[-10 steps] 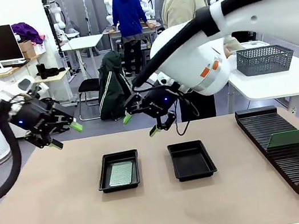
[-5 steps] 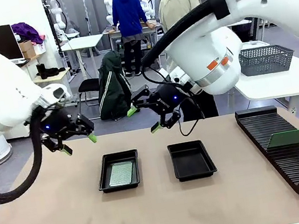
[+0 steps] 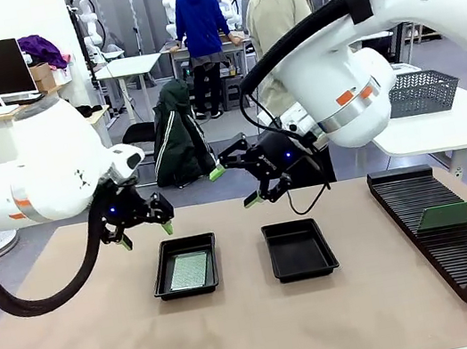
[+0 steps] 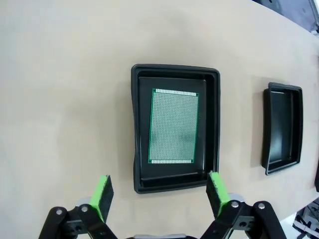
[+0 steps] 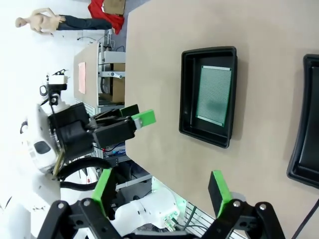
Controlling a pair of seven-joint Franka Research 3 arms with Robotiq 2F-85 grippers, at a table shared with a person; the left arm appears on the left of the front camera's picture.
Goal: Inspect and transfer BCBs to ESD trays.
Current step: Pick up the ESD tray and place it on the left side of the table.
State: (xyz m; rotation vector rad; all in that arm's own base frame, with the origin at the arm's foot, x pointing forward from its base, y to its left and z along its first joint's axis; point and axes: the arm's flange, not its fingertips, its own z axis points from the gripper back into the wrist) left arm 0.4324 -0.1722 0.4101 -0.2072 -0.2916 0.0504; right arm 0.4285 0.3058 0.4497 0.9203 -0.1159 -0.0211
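BCBs are sitting in two spots: one BCB (image 3: 188, 270) is lying flat in the left ESD tray (image 3: 160, 282) on the counter (image 3: 83, 346), and another BCB (image 3: 446, 215) is leaning tilted in the black slotted rack (image 3: 466, 260). The other ESD tray (image 3: 300, 251) is sitting just beside the first. Jaws of the left arm (image 3: 45, 185) are hovering spread wide over the loaded tray's near left part. Jaws of the right arm (image 3: 337, 93) are hanging spread wide high above the table, between both trays.

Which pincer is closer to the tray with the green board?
The left pincer, hovering over that tray's near left part; the right pincer hangs higher, left of the empty tray.
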